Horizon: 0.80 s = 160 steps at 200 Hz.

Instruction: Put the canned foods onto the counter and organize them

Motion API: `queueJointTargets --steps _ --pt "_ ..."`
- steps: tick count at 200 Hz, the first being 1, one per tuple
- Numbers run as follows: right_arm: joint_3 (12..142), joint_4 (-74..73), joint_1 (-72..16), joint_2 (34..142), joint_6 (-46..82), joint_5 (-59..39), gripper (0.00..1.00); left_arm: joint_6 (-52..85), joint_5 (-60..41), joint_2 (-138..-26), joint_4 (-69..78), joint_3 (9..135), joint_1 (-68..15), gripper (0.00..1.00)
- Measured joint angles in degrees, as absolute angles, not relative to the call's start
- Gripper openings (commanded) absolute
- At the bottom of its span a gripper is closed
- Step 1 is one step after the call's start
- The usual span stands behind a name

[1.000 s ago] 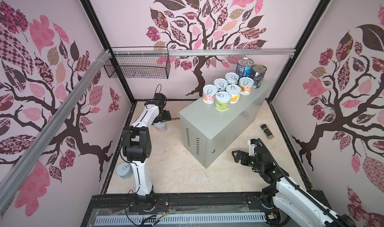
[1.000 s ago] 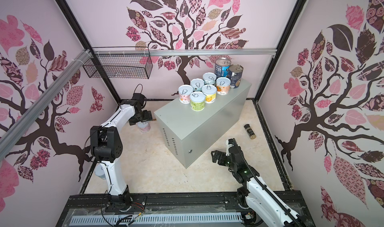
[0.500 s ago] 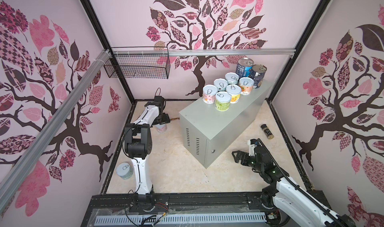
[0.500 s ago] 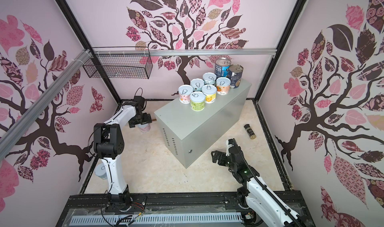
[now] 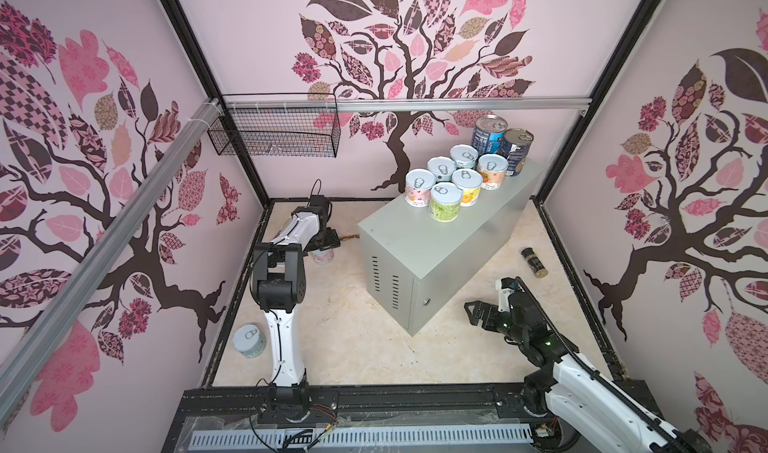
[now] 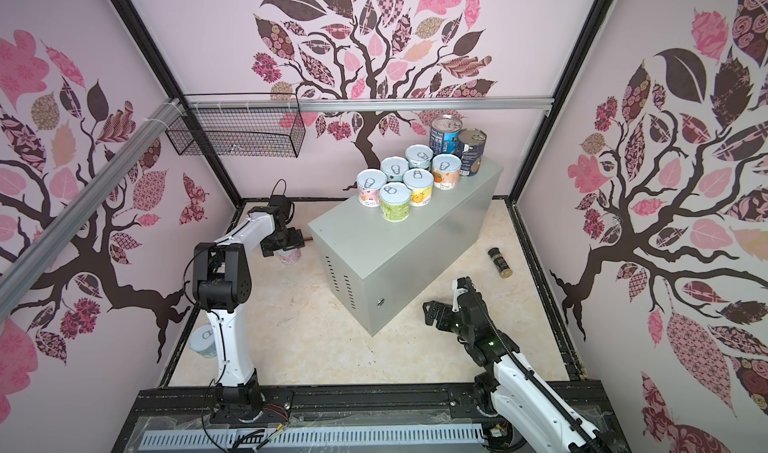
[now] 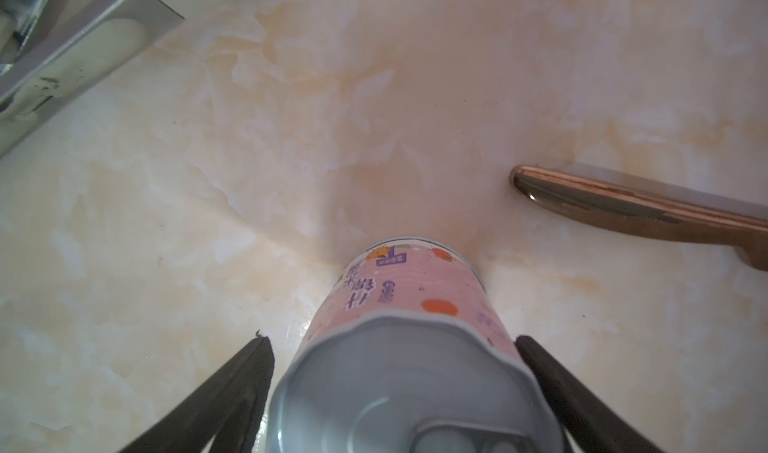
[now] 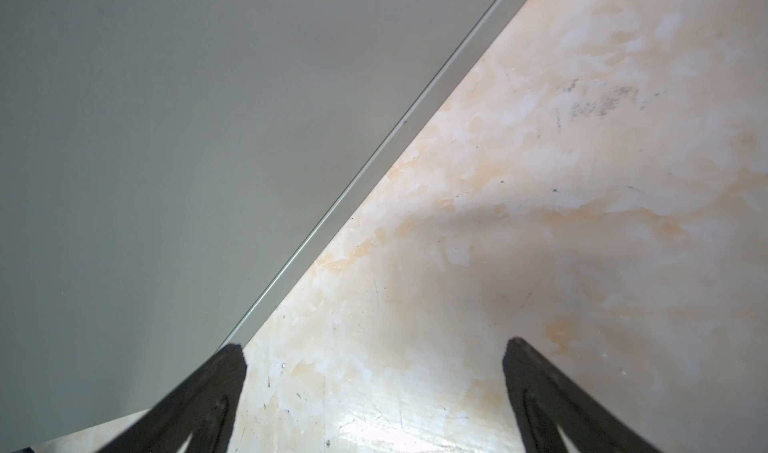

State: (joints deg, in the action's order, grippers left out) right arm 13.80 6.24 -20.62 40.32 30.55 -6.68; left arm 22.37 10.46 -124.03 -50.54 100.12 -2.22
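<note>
Eight cans stand upright on the counter (image 5: 415, 247), a grey metal cabinet: six short pastel cans (image 5: 445, 193) packed in touching rows at its far end, and two tall dark-labelled cans (image 5: 492, 137) behind them. They are grouped by size, apparently to leave the near half of the top free for more. Two cans are on the floor. A pink-labelled can (image 7: 415, 301) stands upright near the cabinet's vented side, straddled by the left gripper (image 7: 392, 341). Its fingers are spread either side, with floor showing between one finger (image 7: 249, 372) and the label, so no pinch yet; likely the next can to go up. A pale blue can (image 5: 248, 341) stands by the left arm's base. The right gripper (image 5: 478, 310) has its jaws wide and empty, low beside the cabinet's door end, probably parked clear. Not for sorting: a spice jar (image 5: 534, 260) lying on the floor, and a table knife (image 7: 623, 210) near the pink-labelled can.
</note>
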Motion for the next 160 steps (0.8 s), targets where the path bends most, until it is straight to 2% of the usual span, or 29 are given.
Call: queueJointTargets --steps 31,59,88,121,160 --pt "13.8 6.3 -20.6 40.2 30.4 -6.5 1.0 22.5 10.0 -124.2 -49.8 100.1 -2.2 0.82" --pt "13.8 6.3 -20.6 39.7 30.4 -6.2 1.0 22.6 9.7 -124.9 -49.6 100.1 -2.2 0.8" --pt "13.8 6.4 -20.6 39.6 30.4 -6.2 1.0 22.5 9.8 -125.1 -49.7 100.1 -2.2 0.86" --pt "13.8 6.4 -20.6 39.6 30.4 -6.1 1.0 22.6 10.1 -125.1 -49.6 99.2 -2.3 0.87" --pt "13.8 7.1 -20.6 38.5 30.4 -6.0 1.0 23.4 10.4 -125.0 -48.8 97.3 -2.7 0.75"
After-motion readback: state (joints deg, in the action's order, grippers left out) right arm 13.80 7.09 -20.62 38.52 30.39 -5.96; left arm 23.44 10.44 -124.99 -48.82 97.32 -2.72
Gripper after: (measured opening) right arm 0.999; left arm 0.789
